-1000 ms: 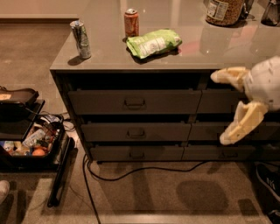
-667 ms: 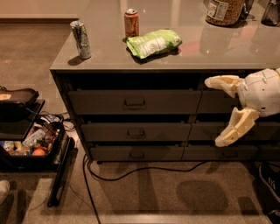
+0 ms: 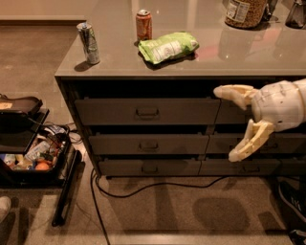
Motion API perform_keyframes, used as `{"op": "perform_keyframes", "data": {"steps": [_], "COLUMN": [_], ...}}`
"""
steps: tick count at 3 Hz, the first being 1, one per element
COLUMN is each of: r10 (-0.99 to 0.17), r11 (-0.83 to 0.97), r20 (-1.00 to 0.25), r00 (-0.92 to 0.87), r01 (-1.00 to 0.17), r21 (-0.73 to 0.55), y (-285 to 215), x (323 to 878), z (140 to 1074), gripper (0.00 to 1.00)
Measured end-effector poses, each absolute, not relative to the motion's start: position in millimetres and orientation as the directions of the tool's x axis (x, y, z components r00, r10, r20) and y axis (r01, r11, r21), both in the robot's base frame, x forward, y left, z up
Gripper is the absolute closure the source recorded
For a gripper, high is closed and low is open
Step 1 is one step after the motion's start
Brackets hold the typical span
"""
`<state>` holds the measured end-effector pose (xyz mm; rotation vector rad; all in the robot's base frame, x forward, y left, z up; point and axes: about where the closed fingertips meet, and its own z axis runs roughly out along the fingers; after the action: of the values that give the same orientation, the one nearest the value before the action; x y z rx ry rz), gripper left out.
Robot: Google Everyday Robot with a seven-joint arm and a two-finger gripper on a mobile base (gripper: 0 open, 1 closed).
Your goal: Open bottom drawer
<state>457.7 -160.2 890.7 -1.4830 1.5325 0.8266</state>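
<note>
The bottom drawer (image 3: 149,167) is the slim, low panel at the foot of the left stack, with a small dark bar handle (image 3: 149,169) at its centre; it sits flush with the drawers above. My gripper (image 3: 228,125) hangs at the right, in front of the right stack, level with the top and middle drawers. Its two cream fingers (image 3: 233,93) are spread wide apart, open, with nothing between them. It is well right of and above the bottom drawer's handle.
On the counter (image 3: 114,62) stand a silver can (image 3: 89,43), a red can (image 3: 143,25), a green chip bag (image 3: 168,46) and a jar (image 3: 245,11). A black cable (image 3: 143,187) lies on the floor below the drawers. An open case of items (image 3: 33,155) sits left.
The gripper has moved left, further into view, and slightly down, keeping its fingers spread. The drawers have not moved.
</note>
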Motion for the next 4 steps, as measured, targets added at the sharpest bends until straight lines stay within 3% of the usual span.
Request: {"op": "perform_keyframes", "data": {"steps": [1,2,4], "r10": [-0.091,0.075,0.006], "r11": [-0.089,-0.13,-0.1], "r20": [-0.989,-0.993,-0.999], "r00": [0.119,0.096,0.053], "r01": [-0.99,-0.986,-0.994], "r21": [-0.111,-0.105,-0.053], "y": [-130.3,-117.1,-101.1], "x": [440.9,444.6,456.5], "z": [891.2,893.5,851.1], "gripper": [0.0,0.0,0.0]}}
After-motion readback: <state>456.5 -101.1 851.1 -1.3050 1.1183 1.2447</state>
